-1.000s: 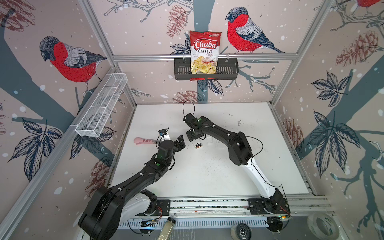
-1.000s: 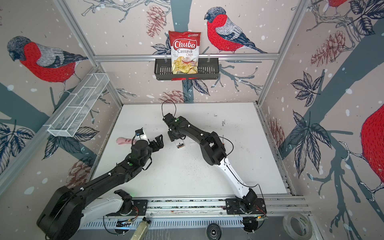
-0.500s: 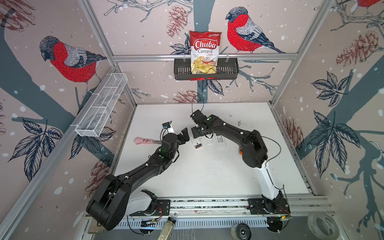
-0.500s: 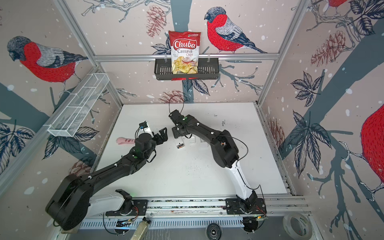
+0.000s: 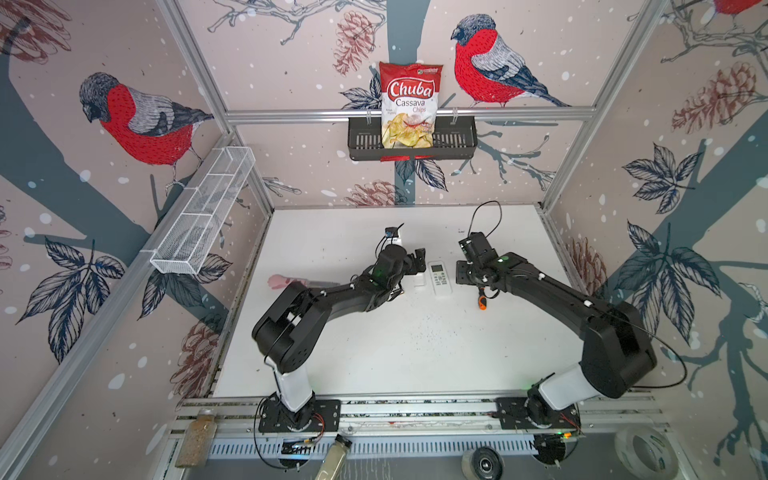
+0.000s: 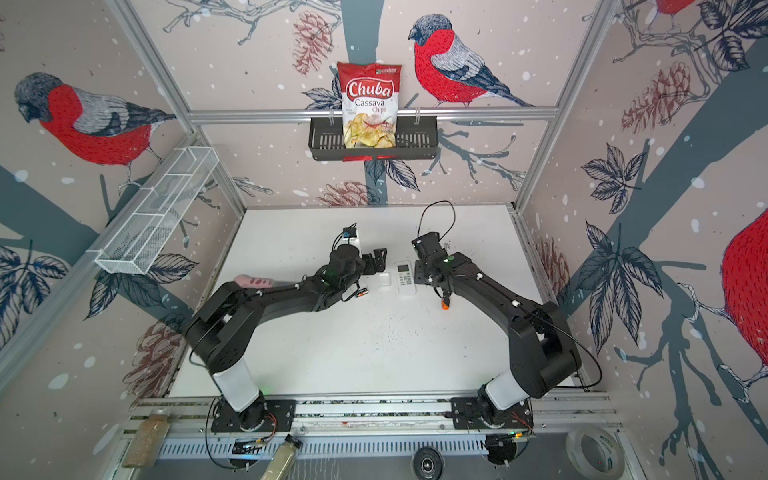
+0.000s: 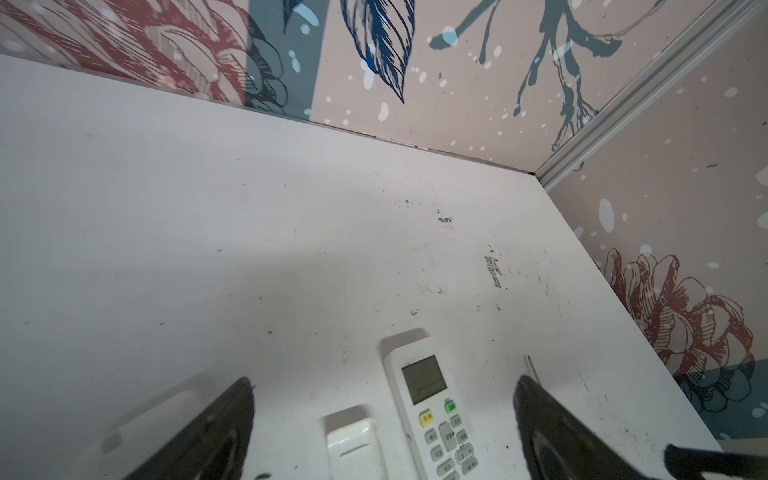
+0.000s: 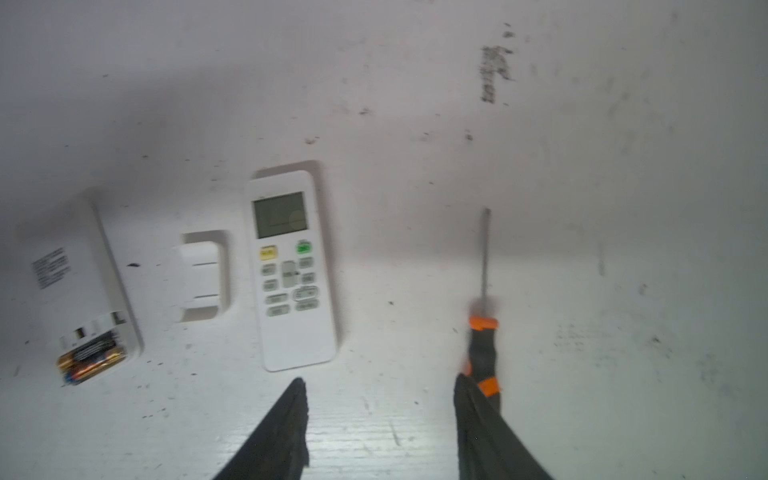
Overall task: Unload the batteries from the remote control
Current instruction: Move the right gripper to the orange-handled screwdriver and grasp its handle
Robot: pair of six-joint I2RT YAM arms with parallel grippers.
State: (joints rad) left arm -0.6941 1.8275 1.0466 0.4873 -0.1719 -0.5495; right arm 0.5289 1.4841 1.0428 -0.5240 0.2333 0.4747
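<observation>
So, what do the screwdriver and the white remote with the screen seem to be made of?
Screwdriver: thin grey shaft with a dull sheen, likely metal; black-and-orange handle, probably plastic or rubber. Remote: smooth white matte shell with rounded moulded edges, likely plastic.

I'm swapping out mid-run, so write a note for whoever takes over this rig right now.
Left hand open, empty, by the battery cover.
Right hand open, empty, next to the screwdriver.
Done: cover is off the face-down remote, lying between it and the face-up remote.
Left: batteries sit in the open compartment; lift them out. Face-up remote's back is hidden.
</observation>
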